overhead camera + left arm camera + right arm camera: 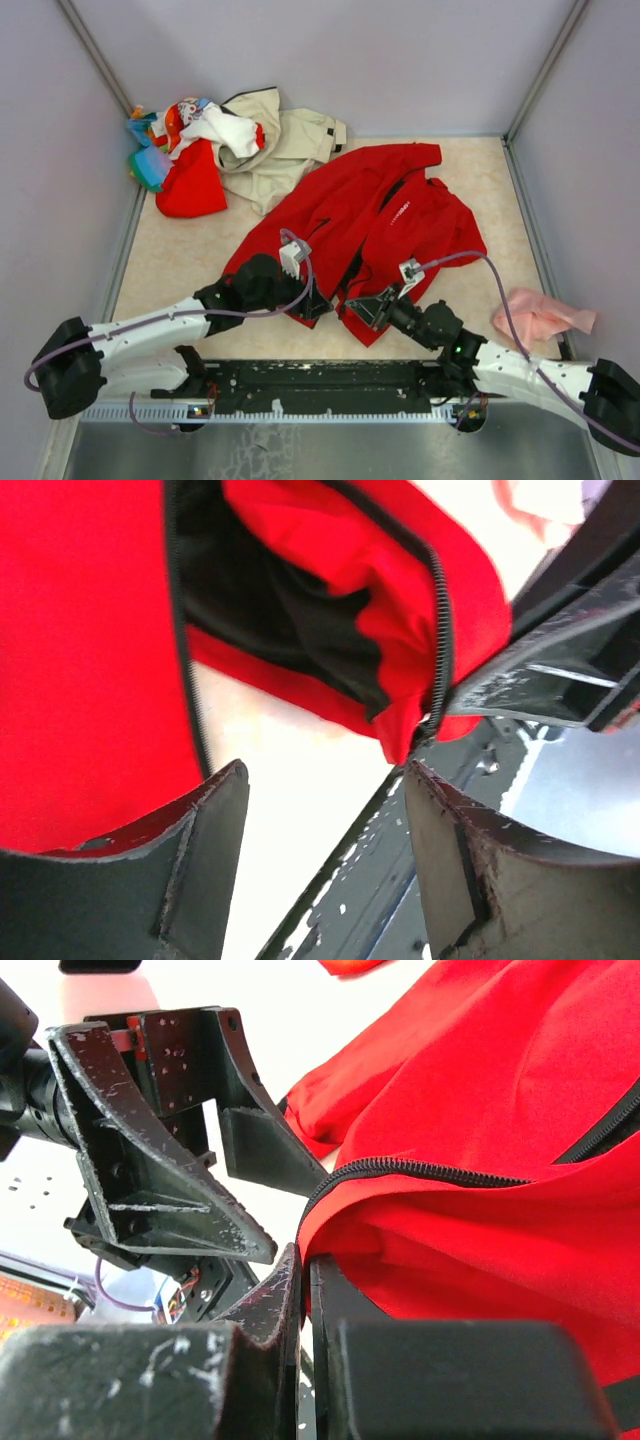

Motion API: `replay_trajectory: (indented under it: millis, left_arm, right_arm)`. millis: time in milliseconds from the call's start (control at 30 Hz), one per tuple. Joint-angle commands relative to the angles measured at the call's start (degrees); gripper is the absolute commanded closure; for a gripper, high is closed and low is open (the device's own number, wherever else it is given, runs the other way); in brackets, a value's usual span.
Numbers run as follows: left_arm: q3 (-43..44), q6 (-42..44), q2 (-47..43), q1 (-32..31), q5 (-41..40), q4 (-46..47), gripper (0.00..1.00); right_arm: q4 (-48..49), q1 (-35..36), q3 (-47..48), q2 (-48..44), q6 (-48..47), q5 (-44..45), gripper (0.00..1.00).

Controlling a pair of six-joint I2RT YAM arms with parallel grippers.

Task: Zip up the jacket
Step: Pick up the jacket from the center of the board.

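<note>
The bright red jacket (400, 215) lies unzipped across the middle of the table, its black lining showing between the two front panels. My right gripper (358, 305) is shut on the near bottom corner of the jacket's right panel (500, 1080), pinching the zipper edge (420, 1168). Close to its left, my left gripper (320, 304) stands open. In the left wrist view nothing lies between the left gripper's (325, 790) fingers (215, 830). The left panel's zipper edge (185, 680) runs just above them. The right panel's corner (400, 740) hangs from the right gripper's fingers (520, 685).
A beige jacket (285, 150) and a heap of mixed clothes (190, 150) lie at the back left corner. A pink cloth (540, 318) sits at the right edge. Grey walls close in three sides. The black base rail (320, 380) runs along the near edge.
</note>
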Motion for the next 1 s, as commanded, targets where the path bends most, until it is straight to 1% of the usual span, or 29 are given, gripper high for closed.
replay_trajectory:
  millis: [0, 100, 233, 433, 667, 800, 967]
  left_arm:
    - [6.6, 4.9, 1.9, 0.0, -8.2, -19.0, 0.31]
    - [10.2, 5.5, 5.6, -0.3, -11.1, -25.2, 0.29]
    - [12.9, 5.9, 10.1, -0.9, -14.5, -29.3, 0.29]
    - [18.1, 7.6, 18.1, -1.3, -18.3, -33.4, 0.28]
    - [22.4, 9.5, 25.3, -1.7, -18.8, -36.2, 0.29]
    - [23.9, 8.8, 29.0, -2.6, -20.4, -38.9, 0.29]
    - [25.4, 6.6, 32.2, -5.0, -24.4, -42.5, 0.29]
  right_arm:
    - [3.7, 0.1, -1.5, -1.1, -3.5, 2.4, 1.0]
    - [4.4, 0.1, -2.2, -1.4, -5.1, 2.3, 1.0]
    - [4.6, 0.1, -2.9, -2.1, -7.2, 2.9, 1.0]
    - [3.7, 0.1, -3.7, -2.5, -9.2, 4.2, 1.0]
    - [5.1, 0.1, -5.1, -3.1, -9.5, 4.2, 1.0]
    - [4.2, 0.1, -5.4, -4.5, -9.6, 4.5, 1.0]
    - [3.2, 0.1, -6.0, -6.7, -9.6, 5.2, 1.0]
